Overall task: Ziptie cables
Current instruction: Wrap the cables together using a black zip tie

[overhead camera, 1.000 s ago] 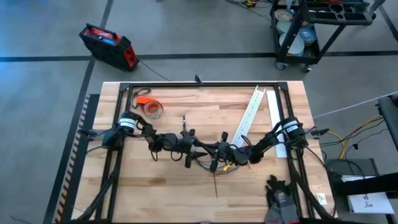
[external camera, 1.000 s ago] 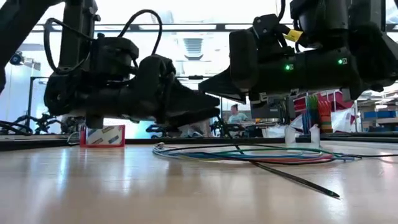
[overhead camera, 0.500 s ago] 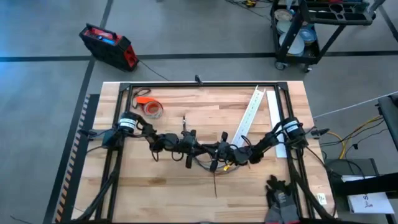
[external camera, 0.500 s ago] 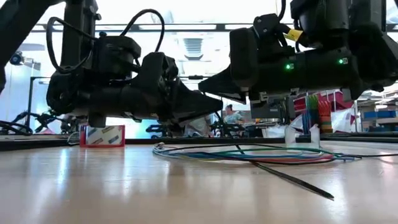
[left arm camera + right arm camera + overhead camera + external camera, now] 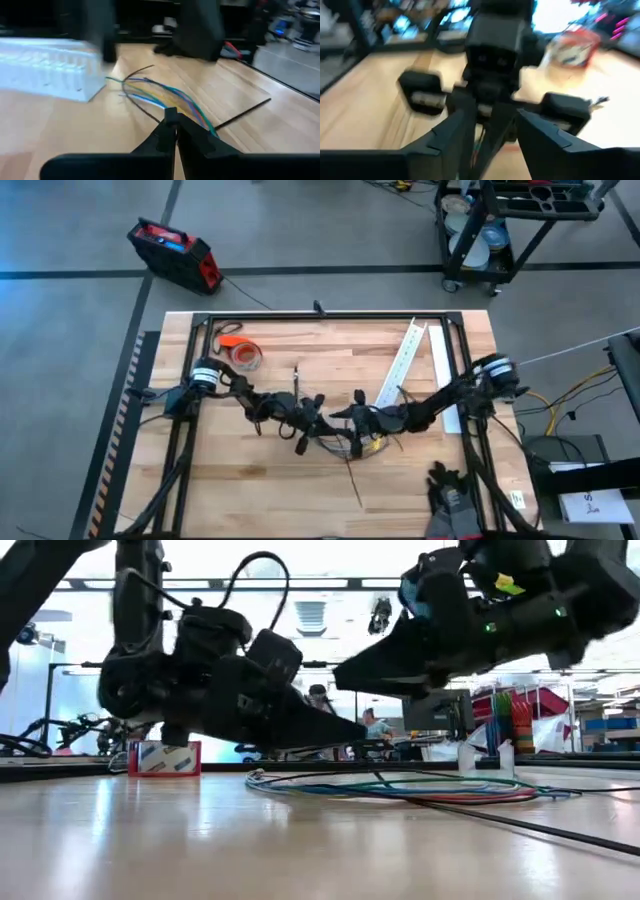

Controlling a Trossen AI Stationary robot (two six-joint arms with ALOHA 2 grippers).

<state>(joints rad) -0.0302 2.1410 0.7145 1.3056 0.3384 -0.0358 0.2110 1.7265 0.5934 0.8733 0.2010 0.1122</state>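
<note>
The cables (image 5: pixel 352 446) lie mid-desk, the ziptie (image 5: pixel 354 481) trailing just beside them. Left end effector (image 5: pixel 171 131) is pinched together on the ziptie; right end effector (image 5: pixel 490 131) is spread apart. Crowding over the cables, they could collide or scatter the wires.

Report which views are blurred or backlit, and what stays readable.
Right wrist view: heavy motion blur throughout. Left wrist view: cables fairly clear, white channel smeared. Low view: bright backlight turns both arms to silhouettes. High view: evenly lit, ziptie barely visible.
</note>
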